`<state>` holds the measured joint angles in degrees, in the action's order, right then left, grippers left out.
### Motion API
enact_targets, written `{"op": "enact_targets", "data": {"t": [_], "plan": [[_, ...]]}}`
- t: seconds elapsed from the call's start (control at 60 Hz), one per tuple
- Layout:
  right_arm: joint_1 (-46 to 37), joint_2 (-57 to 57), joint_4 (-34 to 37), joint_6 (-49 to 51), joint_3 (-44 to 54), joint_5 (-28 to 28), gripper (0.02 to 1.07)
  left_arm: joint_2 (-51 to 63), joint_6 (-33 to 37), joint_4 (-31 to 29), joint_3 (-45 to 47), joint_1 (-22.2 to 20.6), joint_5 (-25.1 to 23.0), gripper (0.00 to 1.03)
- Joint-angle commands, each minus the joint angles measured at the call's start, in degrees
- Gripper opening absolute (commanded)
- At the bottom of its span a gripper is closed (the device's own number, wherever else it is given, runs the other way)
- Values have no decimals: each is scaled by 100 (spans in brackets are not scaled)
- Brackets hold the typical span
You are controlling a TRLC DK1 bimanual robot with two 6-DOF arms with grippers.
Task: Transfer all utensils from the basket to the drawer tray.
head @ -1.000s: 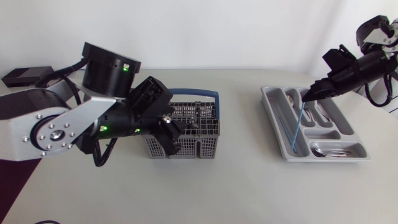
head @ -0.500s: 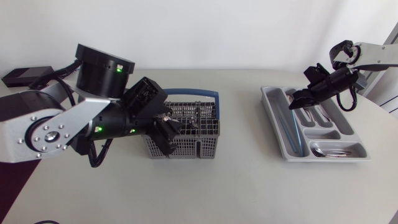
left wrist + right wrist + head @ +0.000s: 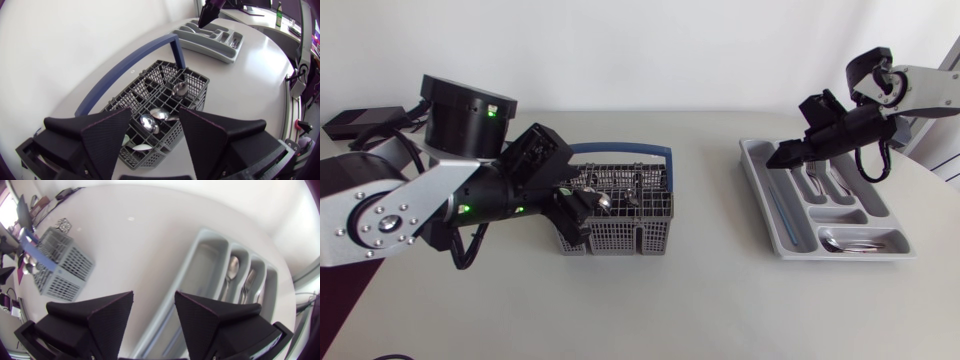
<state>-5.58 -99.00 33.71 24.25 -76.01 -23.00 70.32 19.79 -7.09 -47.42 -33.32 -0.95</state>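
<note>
— Where do the utensils stand?

— Several spoons (image 3: 159,114) lie bowl-up in the cells of the grey mesh basket (image 3: 620,238), which sits left of the table's middle with its blue handle (image 3: 620,150) arched along the far side. So the job is only partly done, I'd say.

— And the left gripper (image 3: 582,208)?

— It hangs over the basket's left end, fingers spread wide with nothing between them. The wrist view looks slantwise between them at the shiny spoon bowls. I read that as drawing back from the basket, open and empty.

— Is it touching anything?

— I can't tell whether the tips reach the mesh; no spoon is pinched.

— The other side?

— The drawer tray (image 3: 760,195) lies at the right, well apart from the basket. Cutlery (image 3: 820,183) lies lengthwise in its far slots, more spoons (image 3: 860,243) crosswise in the near slot, and a thin blue piece (image 3: 783,205) in the long left slot. Each sort has its own compartment, which is why they lie parallel.

— And the right gripper (image 3: 782,158)?

— It is above the tray's far left corner, fingers apart and empty, over that long slot. Held high there, it leaves the table (image 3: 700,290) between the two arms free.
</note>
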Motion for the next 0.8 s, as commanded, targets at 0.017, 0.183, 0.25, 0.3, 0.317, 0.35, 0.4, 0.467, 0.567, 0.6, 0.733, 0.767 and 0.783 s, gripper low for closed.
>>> {"op": "enact_targets", "data": {"t": [0.017, 0.183, 0.25, 0.3, 0.317, 0.35, 0.4, 0.467, 0.567, 0.6, 0.733, 0.767, 0.783], "plan": [[514, 803, -58, 27, 534, -134, 72, -63, 157, 103, 277, 80, 16, 70], [1587, 1568, -137, -421, 1018, -152, 72, -89, 157, 208, 426, 115, -10, 70], [1991, 1594, -199, -597, 1097, -152, 72, -98, 165, 208, 453, 115, -10, 70], [2325, 1594, -251, -738, 1123, -152, 72, -115, 183, 208, 470, 124, -10, 70], [2422, 1586, -295, -790, 1141, -152, 72, -124, 183, 208, 479, 124, -10, 70], [2615, 1568, -339, -878, 1141, -134, 72, -133, 192, 208, 479, 124, -10, 70], [2835, 1507, -427, -992, 1141, -90, 72, -151, 192, 208, 497, 133, -10, 70], [3160, 1322, -489, -1124, 1070, -46, 72, -168, 192, 208, 514, 186, -10, 70], [3547, 1137, -603, -1212, 983, 33, 72, -212, 209, 191, 549, 247, -37, 70], [3617, 1093, -638, -1212, 956, 103, 72, -230, 218, 182, 558, 256, -37, 70], [3749, 786, -682, -1239, 763, 130, 71, -282, 209, 182, 567, 265, -46, 70], [3766, 716, -708, -1239, 710, 156, 71, -282, 209, 182, 567, 265, -46, 70], [3775, 689, -708, -1239, 693, 173, 70, -291, 209, 182, 567, 256, -46, 70]]}}
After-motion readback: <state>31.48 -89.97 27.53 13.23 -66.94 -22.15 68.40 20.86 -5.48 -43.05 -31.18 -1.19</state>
